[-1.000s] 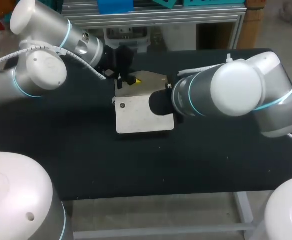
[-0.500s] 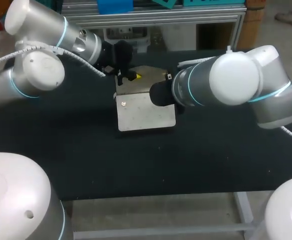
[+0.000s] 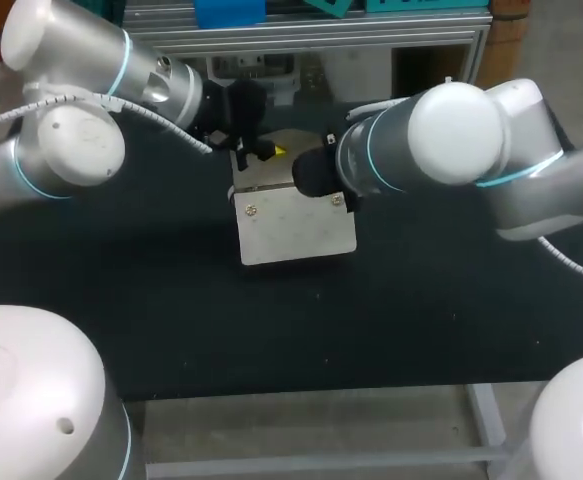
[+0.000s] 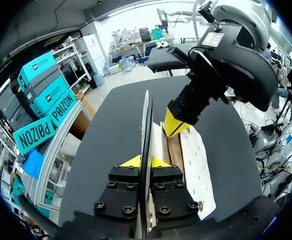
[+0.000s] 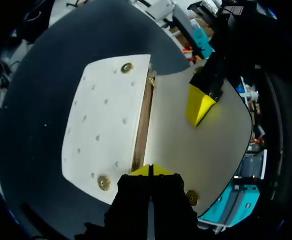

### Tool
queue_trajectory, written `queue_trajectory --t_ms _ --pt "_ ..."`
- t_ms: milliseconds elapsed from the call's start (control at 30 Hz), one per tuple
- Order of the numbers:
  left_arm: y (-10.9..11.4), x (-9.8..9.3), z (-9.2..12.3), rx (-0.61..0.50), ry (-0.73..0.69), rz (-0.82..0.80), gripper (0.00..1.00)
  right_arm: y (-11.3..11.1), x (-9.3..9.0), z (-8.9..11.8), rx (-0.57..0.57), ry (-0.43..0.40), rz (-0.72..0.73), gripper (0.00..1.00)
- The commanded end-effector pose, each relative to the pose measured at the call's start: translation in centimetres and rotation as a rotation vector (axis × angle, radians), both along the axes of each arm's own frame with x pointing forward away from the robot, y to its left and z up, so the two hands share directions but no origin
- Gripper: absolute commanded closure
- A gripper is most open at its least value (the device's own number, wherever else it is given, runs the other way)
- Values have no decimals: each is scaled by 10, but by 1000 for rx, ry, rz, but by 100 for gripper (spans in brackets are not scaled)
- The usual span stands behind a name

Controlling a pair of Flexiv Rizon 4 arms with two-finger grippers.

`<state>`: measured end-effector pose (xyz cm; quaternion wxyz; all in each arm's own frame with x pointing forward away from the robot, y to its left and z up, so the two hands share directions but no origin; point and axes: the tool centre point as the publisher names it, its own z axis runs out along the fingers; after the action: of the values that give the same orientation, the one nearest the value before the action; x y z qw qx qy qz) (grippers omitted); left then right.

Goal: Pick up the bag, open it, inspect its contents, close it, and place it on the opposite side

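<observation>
- Looking down from behind the robot, the nearest things are two big white arm joints (image 3: 31, 400) at the near corners. They cover bits of the black table (image 3: 421, 320).
- Further out is the bag (image 3: 296, 225), around the middle of the table and a touch toward the far side. It's a pale clutch with brass studs (image 5: 104, 182) and a front panel dotted with little holes. I can't tell if it's fully resting on the top.
- The right arm (image 3: 451, 150) comes in from the right. From above, its fat forearm blocks the bag's upper right corner and its own fingers.
- The right gripper (image 5: 151, 169) has its tips pressed together, nipping the rim of the bag's mouth. That's right where the brown strip runs between the dotted panel and the flap (image 5: 206, 150).
- The flap is swung open, away from the panel. The left gripper (image 4: 146, 162) pinches its edge, so it sits edge-on between those fingers.
- The left arm (image 3: 81, 130) reaches in from the far left.
- The tabletop is plain matte black with a few pale specks.
</observation>
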<state>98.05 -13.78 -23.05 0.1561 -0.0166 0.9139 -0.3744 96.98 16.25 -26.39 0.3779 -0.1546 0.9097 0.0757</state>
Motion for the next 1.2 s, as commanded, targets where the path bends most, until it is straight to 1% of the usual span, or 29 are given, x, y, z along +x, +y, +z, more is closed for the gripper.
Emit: queue_trajectory --t_ms 33,167,533,633,733,867,1000,1100,1200 --pt "0 2 0 -30 8 9 100 11 8 -8 -10 17 7 100" --pt "1 5 2 -53 16 22 100 13 4 -18 -14 40 10 100" --pt "6 14 7 -87 21 72 100 10 -29 -39 -31 86 -6 100" --pt "7 14 8 -86 19 65 100 7 -33 -45 -28 103 -16 100" --pt "6 12 7 -80 17 44 100 4 -32 -47 -20 109 -21 100" --pt "3 8 4 -62 17 24 100 3 -28 -35 -8 70 -31 100" --pt "1 7 2 -49 15 19 100 3 -25 -15 -3 5 -32 100" --pt "0 7 1 -46 17 12 100 2 -22 -5 -5 -31 -41 100" --pt "0 7 1 -46 19 6 100 2 -15 -3 -9 -42 -45 100"
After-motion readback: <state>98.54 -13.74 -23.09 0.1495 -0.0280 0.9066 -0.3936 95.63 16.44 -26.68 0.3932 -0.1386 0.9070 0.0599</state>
